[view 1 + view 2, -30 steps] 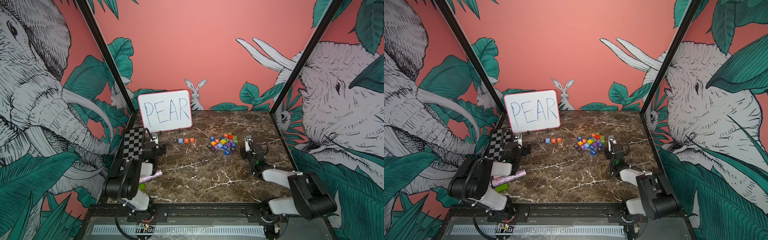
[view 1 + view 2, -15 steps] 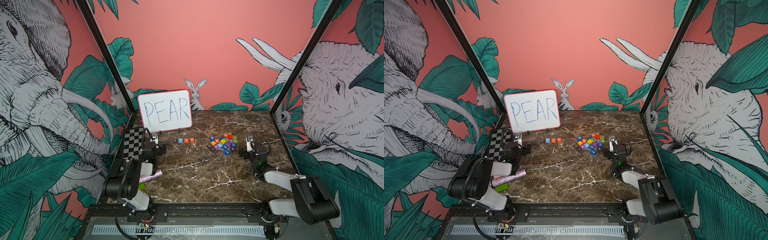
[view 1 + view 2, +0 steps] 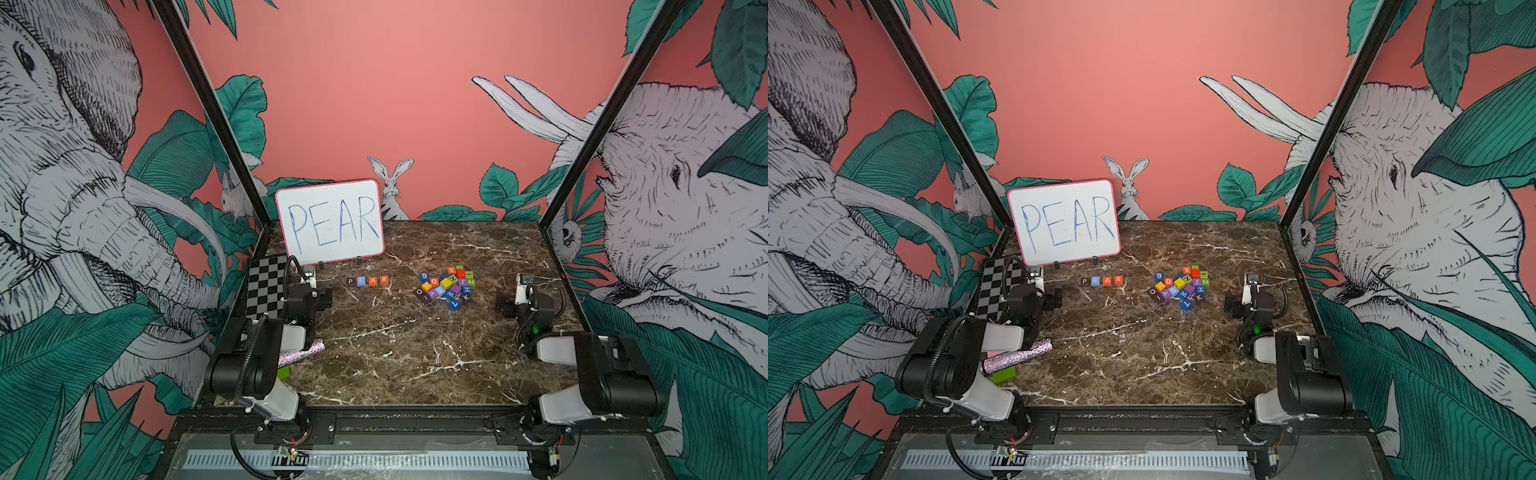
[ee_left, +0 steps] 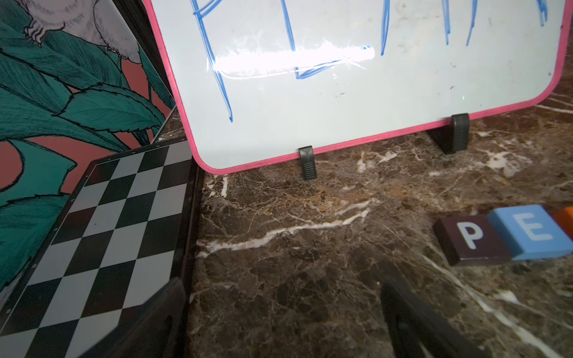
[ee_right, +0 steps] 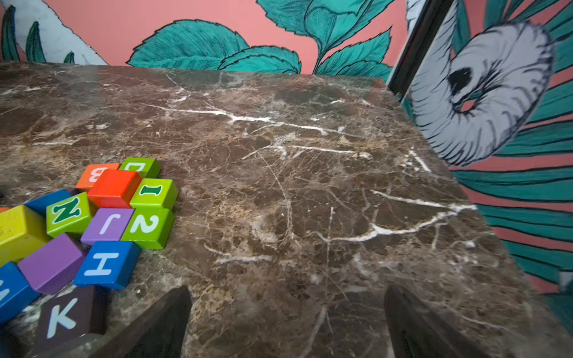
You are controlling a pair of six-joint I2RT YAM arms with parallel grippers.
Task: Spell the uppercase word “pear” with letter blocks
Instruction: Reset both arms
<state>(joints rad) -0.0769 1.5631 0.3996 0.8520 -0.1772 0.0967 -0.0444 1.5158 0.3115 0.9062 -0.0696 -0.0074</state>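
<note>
Four letter blocks lie in a row below the whiteboard, reading P (image 3: pixel 351 281), E (image 3: pixel 361 281), A (image 3: pixel 372 280), R (image 3: pixel 384 279), and they show in both top views. In the left wrist view the dark-brown P (image 4: pixel 471 240) touches the blue E (image 4: pixel 531 234), and an orange edge of the A (image 4: pixel 566 217) follows. My left gripper (image 3: pixel 326 297) (image 4: pixel 282 283) rests low, left of the row, open and empty. My right gripper (image 3: pixel 503 302) (image 5: pixel 286 291) sits right of the loose pile of letter blocks (image 3: pixel 446 286) (image 5: pixel 93 223), open over bare marble.
A pink-rimmed whiteboard (image 3: pixel 330 222) with "PEAR" stands at the back left on two black feet (image 4: pixel 308 162). A chessboard (image 3: pixel 266 286) leans at the left edge. A glitter tube (image 3: pixel 1017 357) and a green block (image 3: pixel 1005 374) lie by the left arm's base.
The right arm has drawn back a little to the right, away from the pile, and its jaws now stand wide. The left arm and the row of four have not moved.
</note>
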